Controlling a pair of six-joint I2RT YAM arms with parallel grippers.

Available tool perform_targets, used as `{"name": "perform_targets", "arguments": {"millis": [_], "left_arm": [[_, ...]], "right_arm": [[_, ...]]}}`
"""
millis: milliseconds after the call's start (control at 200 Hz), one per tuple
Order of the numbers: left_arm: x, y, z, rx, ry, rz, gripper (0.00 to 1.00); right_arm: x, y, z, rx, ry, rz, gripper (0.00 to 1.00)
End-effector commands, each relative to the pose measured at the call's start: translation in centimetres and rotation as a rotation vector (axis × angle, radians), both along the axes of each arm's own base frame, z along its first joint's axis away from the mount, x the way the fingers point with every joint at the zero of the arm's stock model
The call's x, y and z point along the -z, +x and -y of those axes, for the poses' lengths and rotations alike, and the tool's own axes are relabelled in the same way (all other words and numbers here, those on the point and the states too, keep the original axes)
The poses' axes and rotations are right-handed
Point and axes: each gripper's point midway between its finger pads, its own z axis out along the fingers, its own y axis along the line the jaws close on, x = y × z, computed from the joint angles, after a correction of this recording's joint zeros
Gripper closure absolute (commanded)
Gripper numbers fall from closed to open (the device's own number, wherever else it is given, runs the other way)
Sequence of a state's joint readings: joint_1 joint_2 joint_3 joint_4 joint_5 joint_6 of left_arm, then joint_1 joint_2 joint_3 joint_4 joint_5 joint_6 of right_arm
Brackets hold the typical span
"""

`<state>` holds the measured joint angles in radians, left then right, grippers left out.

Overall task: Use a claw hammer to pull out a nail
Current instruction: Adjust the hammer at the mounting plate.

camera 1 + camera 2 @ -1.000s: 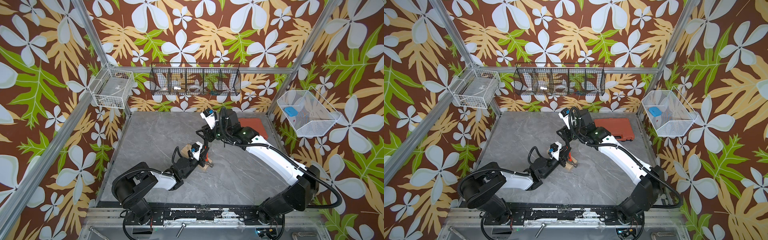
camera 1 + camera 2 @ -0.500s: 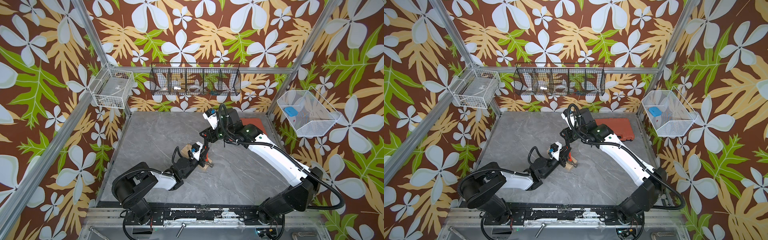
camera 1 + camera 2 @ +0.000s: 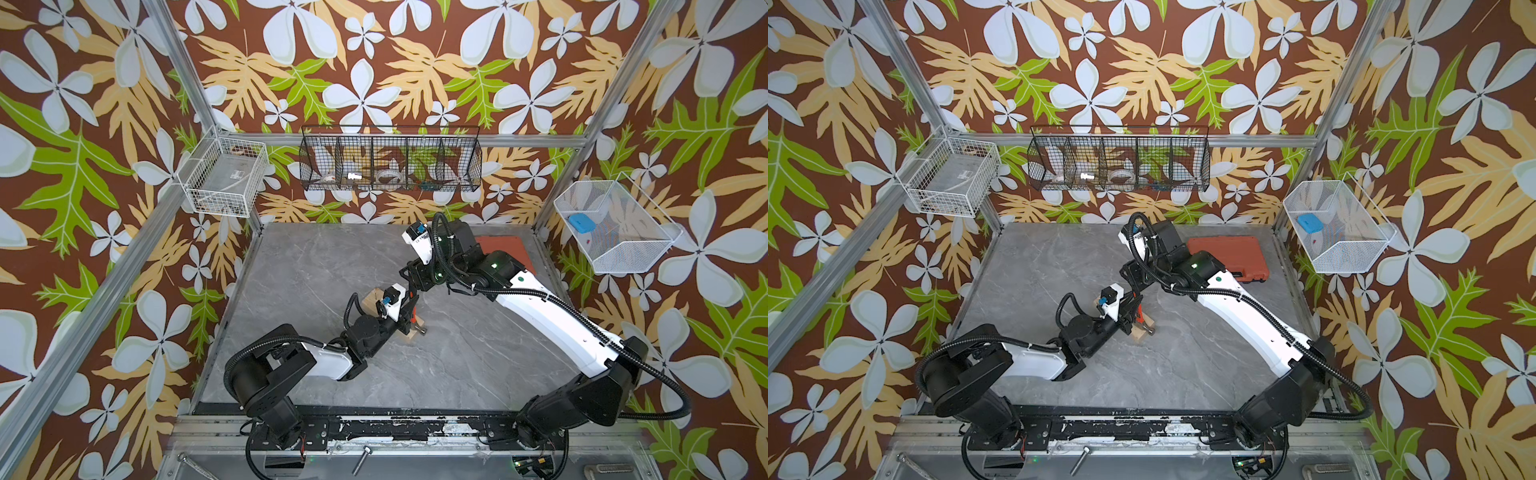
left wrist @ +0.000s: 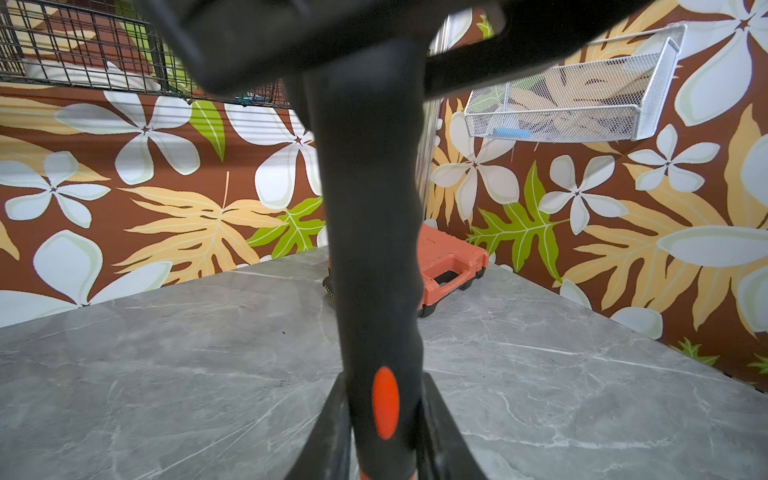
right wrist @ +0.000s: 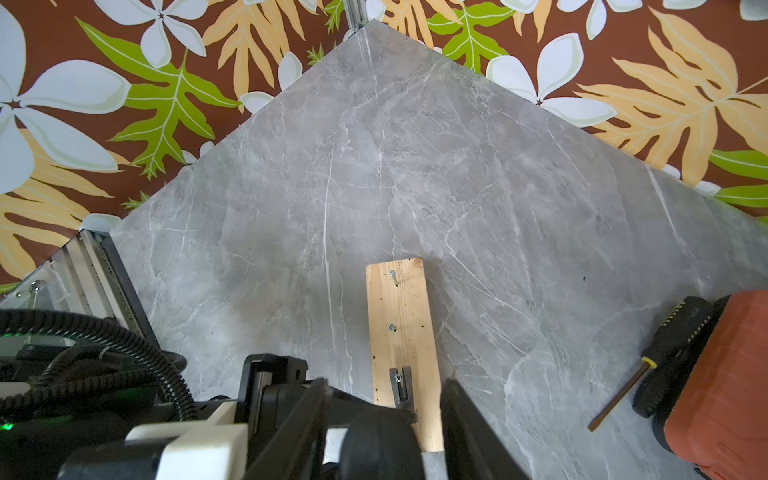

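Progress: The claw hammer [image 4: 374, 249] stands near upright on the wooden block [image 5: 401, 316], its claw [image 5: 400, 388] hooked round a nail [image 5: 398, 377] that sits in the wood; the pull itself looks yet to come.
Left gripper [image 4: 384, 424]: clamped low on the handle.
Right gripper [image 5: 385, 382]: fingers flank the black tail end; a firm grip cannot be told.
Surface: grey marbled table [image 5: 415, 145], with a screwdriver [image 5: 619, 399] beside an orange case [image 3: 1229, 257].
Room: leaf-and-flower walls [image 3: 374, 62] and a black wire basket [image 3: 473, 162].
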<state>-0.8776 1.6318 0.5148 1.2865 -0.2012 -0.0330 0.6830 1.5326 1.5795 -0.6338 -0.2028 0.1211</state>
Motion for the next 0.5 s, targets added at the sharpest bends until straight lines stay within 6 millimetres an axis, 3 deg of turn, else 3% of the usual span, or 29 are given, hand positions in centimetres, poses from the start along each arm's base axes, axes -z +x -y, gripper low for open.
{"name": "perform_targets", "arguments": {"millis": [0,200,375,495], "left_arm": [[0.51,0.54,-0.62,-0.044,0.024,0.0,0.83],[0.6,0.5,-0.58,-0.041,0.027,-0.004,0.83],[0.6,0.45,-0.64,-0.041,0.034,-0.004,0.83],[0.61,0.44,-0.81,-0.047,0.034,-0.007,0.83]], "right_arm": [[-0.16,-0.02,0.55,0.0,-0.032,0.03,0.61],[-0.26,-0.19,0.11,-0.032,-0.025,0.06,0.69],[-0.02,-0.22,-0.37,-0.053,-0.019,0.059,0.66],[-0.04,-0.14,-0.36,-0.051,-0.022,0.064,0.74]]}}
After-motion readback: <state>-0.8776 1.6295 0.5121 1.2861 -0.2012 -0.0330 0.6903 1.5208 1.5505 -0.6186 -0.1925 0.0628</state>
